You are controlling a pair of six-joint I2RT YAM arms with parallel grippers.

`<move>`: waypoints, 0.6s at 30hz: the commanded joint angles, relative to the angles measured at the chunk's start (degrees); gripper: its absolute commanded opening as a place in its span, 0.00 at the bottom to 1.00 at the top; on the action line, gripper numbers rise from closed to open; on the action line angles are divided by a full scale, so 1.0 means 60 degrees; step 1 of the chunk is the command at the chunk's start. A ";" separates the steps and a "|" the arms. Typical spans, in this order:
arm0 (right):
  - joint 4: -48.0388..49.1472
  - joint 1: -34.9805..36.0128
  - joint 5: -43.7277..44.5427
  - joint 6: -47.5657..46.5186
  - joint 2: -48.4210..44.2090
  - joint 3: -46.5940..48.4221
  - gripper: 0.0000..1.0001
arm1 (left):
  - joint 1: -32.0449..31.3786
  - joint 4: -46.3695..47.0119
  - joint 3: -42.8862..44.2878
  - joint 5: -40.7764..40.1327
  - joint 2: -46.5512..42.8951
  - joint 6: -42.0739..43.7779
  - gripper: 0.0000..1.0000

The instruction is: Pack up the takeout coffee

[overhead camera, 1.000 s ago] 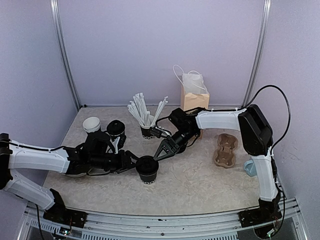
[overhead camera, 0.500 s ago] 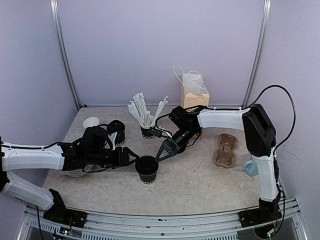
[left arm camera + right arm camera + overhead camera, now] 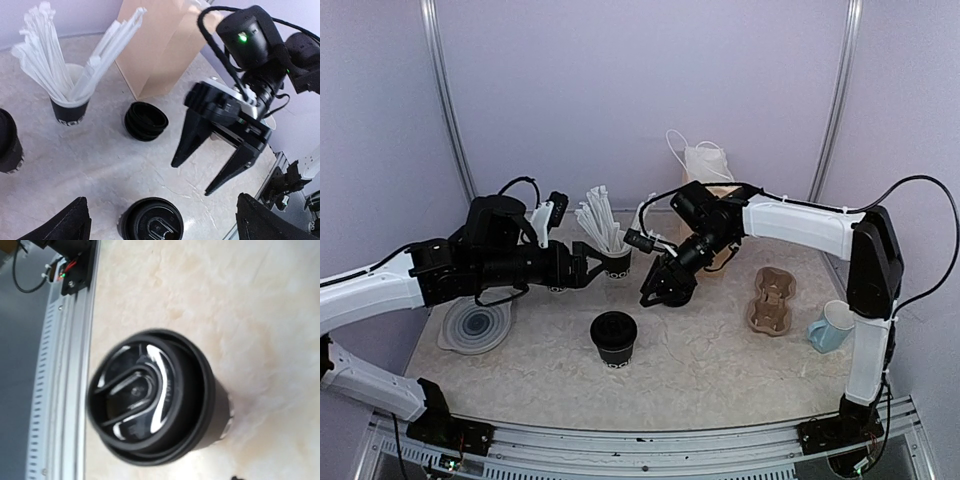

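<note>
The takeout coffee [image 3: 613, 338] stands upright on the table by itself, a small black cup with a black lid. In the left wrist view its lid [image 3: 152, 223] sits low between my own fingers, and the right wrist view shows it from above [image 3: 145, 405]. My left gripper [image 3: 588, 270] hangs above and behind the cup, wide open and empty. My right gripper [image 3: 655, 296] hovers to the cup's back right. Its two black fingers [image 3: 192, 179] are spread apart with nothing between them. Neither gripper touches the cup.
A tan paper bag [image 3: 708, 195] stands at the back. A cup of wrapped straws [image 3: 610, 240] and a stack of black lids [image 3: 146, 120] sit in front of it. A cardboard cup carrier [image 3: 772, 300] and a pale blue mug [image 3: 830, 325] are at the right, a white disc [image 3: 477, 325] at the left.
Both grippers were down at the cup's lid; both have opened, let go and lifted up and back. The cup stays where it was.
</note>
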 commanded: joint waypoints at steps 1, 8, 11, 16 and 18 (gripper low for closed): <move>0.0137 -0.0006 0.0969 -0.1068 -0.1241 -0.0058 0.59 | 0.0361 -0.1500 0.1449 -0.1513 -0.0002 0.1203 0.99; 0.2191 -0.0141 0.1919 -0.0986 -0.2767 -0.0838 0.96 | 0.0908 -0.1844 0.2775 -0.3003 0.0514 0.2774 0.99; 0.2856 -0.0282 0.0878 -0.0961 -0.2912 -0.1451 1.00 | 0.1109 -0.1552 0.2774 -0.5419 0.0596 0.2514 0.99; 0.1725 0.0321 0.1036 -0.2220 -0.2148 -0.0902 0.99 | 0.1763 -0.2485 0.3147 -0.5270 0.1367 0.2282 0.99; 0.1614 0.0516 0.1254 -0.2357 -0.1923 -0.0833 0.99 | 0.1766 -0.2450 0.2917 -0.4755 0.1493 0.2142 0.99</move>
